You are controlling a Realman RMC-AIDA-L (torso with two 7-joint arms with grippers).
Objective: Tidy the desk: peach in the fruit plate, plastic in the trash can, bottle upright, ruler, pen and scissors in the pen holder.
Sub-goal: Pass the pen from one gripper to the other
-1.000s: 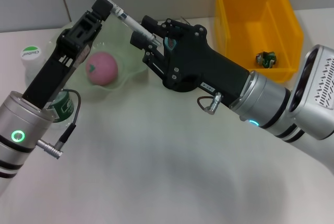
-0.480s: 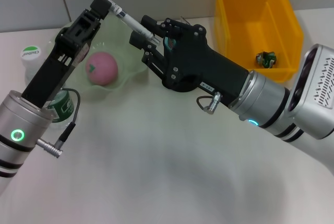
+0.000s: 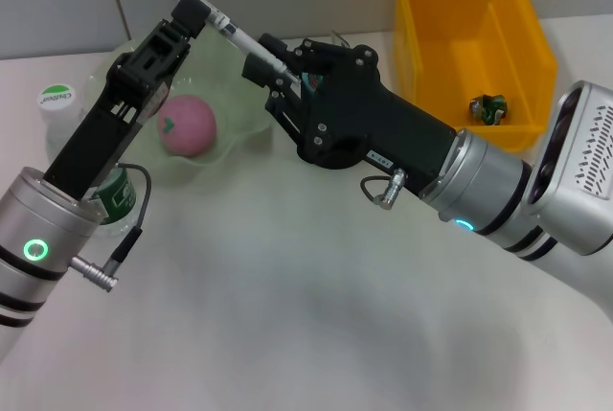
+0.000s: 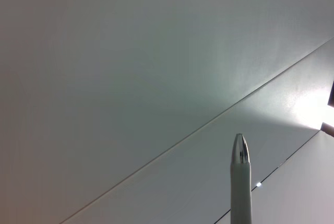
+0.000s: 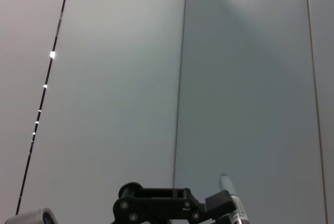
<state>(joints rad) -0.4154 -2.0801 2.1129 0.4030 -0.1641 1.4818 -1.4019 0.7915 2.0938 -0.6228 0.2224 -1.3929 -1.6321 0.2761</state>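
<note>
The pen [image 3: 206, 11] is a slim white-and-grey barrel with a dark band near its middle and a rounded metallic tip; small print on the barrel is too fine to read. It is held in the air, slanted, above the fruit plate [image 3: 239, 124]. The left end effector [image 3: 192, 16] is clenched on the pen near mid-barrel, with the upper end of the pen projecting beyond it toward the wall. The right end effector [image 3: 271, 63] meets the lower end of the same pen; whether its fingers clamp the barrel cannot be told. The left wrist view shows only the pen tip [image 4: 240, 153] against the wall panels.

Below both end effectors, the pale green fruit plate holds a pink peach [image 3: 187, 125]. Beside the left arm stands an upright bottle [image 3: 59, 104] with a white cap carrying green lettering, not legible, and a green label. Behind the right arm, a yellow trash can [image 3: 517, 57] holds crumpled plastic [image 3: 488, 107]. All items but the pen rest on the white table [image 3: 287, 315].
</note>
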